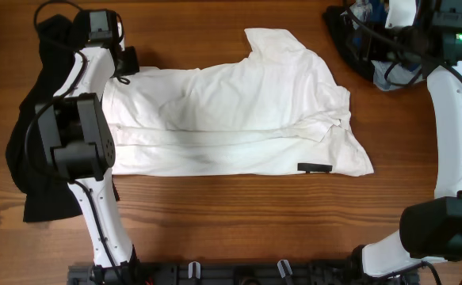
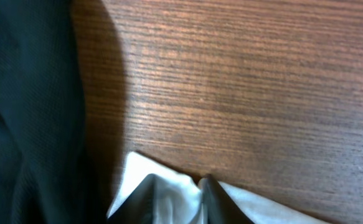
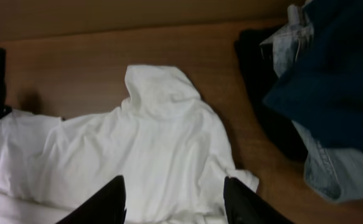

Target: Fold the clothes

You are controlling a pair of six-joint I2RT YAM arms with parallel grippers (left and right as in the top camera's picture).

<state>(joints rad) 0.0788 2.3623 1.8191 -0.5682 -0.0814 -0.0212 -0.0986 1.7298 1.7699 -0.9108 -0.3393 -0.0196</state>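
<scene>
At left edge of large white cotton T-shirt (image 1: 238, 119), half-folded on wooden surface (image 1: 238, 214): left gripper (image 2: 179, 180) narrow about cloth, clamp unclear; right gripper (image 3: 174, 182) wide over its right side. Seemingly mid-fold; next needs firm pinch

A brown wood-grain table (image 1: 238, 214) carries a rumpled white cotton T-shirt (image 1: 231, 119), a black cloth (image 1: 36, 202) on the left, and a heap of denim garments (image 1: 385, 77) at the far right.

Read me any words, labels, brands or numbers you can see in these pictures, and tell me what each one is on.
No text in any view can be read.
Black tag on the hem of the white T-shirt: too small to tell whether it carries any writing.
</scene>
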